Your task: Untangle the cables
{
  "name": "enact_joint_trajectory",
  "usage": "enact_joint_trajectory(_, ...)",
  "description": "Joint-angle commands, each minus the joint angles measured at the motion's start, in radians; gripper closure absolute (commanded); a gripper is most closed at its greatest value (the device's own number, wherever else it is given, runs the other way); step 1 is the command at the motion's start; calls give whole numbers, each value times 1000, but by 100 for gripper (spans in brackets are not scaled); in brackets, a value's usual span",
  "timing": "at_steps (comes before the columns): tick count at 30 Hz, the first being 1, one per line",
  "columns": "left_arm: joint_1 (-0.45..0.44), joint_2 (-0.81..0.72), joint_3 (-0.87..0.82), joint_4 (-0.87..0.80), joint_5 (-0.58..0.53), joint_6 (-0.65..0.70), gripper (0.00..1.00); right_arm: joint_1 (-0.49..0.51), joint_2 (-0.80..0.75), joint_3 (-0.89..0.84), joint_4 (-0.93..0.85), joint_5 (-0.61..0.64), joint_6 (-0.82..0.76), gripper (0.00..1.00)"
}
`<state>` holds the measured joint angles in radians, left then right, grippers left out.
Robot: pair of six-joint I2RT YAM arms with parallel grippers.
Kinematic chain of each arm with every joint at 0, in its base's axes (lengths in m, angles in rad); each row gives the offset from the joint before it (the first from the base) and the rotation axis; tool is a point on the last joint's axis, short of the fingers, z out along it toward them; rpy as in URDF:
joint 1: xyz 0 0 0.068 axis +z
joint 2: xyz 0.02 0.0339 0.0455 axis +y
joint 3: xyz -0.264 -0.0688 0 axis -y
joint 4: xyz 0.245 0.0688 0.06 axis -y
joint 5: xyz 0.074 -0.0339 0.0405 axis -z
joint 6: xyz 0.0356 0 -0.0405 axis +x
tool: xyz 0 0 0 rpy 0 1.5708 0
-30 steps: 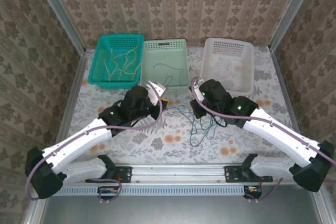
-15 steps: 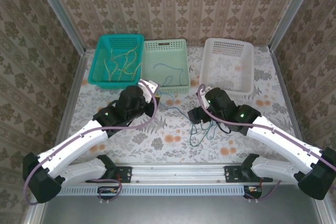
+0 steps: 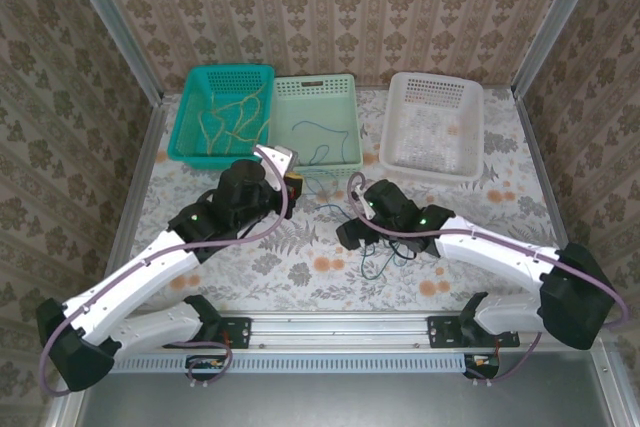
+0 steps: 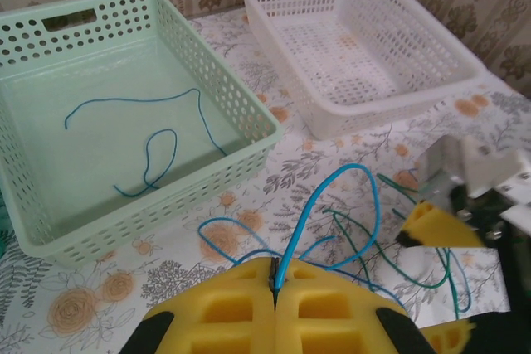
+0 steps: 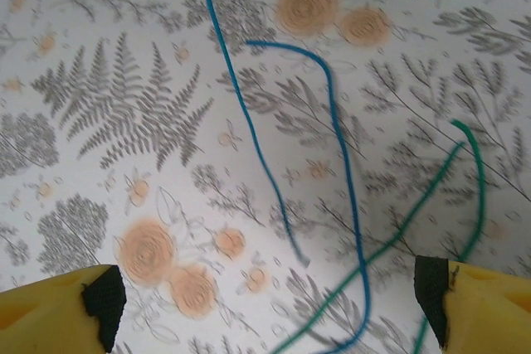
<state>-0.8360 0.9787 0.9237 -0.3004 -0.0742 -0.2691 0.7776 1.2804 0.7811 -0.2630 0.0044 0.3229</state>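
Grip, left gripper [image 4: 274,275]: clamping shut on a blue cable [image 4: 353,173], yellow pads [image 4: 224,304] pressing together with the wire running up out of the seam between them. Arching ahead of the fingertips in a tall loop, then dropping back to the floral table [image 4: 108,283] ahead and to the right. Trailing there toward a green cable [image 4: 446,269] lying loose on the right, crossing it.

Grip, right gripper [image 5: 270,304]: standing wide apart, holding nothing, with one yellow fingertip showing at each lower corner of the wrist view. Hovering over the table, with two blue strands [image 5: 249,122] and the green cable running flat beneath and ahead of the open jaws, touching neither pad as far as can be seen.

Sitting beyond the left gripper: mint basket [image 4: 166,205] ahead and to the left, holding one more blue wire [image 4: 158,143] curled on its floor; white basket [image 4: 390,109] ahead and to the right. Lying farther left in the overhead view: teal basket [image 3: 205,160], with yellow cables [image 3: 232,117] piled inside.
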Motion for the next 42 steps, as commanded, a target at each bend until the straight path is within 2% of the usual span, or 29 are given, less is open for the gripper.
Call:
enact_joint_trajectory(1,8,-38,35,23,29,-46,100,7,42,0,156,-77,27,7)
enact_joint_trajectory(7,9,-52,25,67,92,-91,100,17,189,72,183,-109,-21,8)
enact_joint_trajectory(10,11,-66,25,80,90,-104,100,16,258,105,224,-124,-23,10)
enact_joint_trajectory(17,24,-108,26,75,98,-130,100,26,288,99,344,-80,-65,12)
enact_joint_trajectory(18,25,-111,23,76,103,-138,100,27,294,107,342,-77,-79,14)
enact_joint_trajectory(20,28,-117,17,75,106,-146,100,27,303,119,334,-87,-95,29)
enact_joint_trajectory(22,34,-124,11,68,96,-147,100,28,300,117,334,-107,-99,53)
enact_joint_trajectory(24,47,-133,7,58,94,-147,100,29,289,105,327,-118,-105,70)
enact_joint_trajectory(27,73,-143,10,31,104,-139,100,29,256,75,289,-108,-116,89)
enact_joint_trajectory(29,95,-145,14,4,102,-128,100,29,222,47,267,-88,-122,97)
enact_joint_trajectory(30,108,-145,16,-11,99,-123,100,29,200,32,251,-74,-124,100)
enact_joint_trajectory(37,226,-144,19,-98,88,-84,100,2,14,-62,100,20,-130,100)
enact_joint_trajectory(42,286,-95,75,-170,73,3,100,-55,-140,-113,9,60,-114,100)
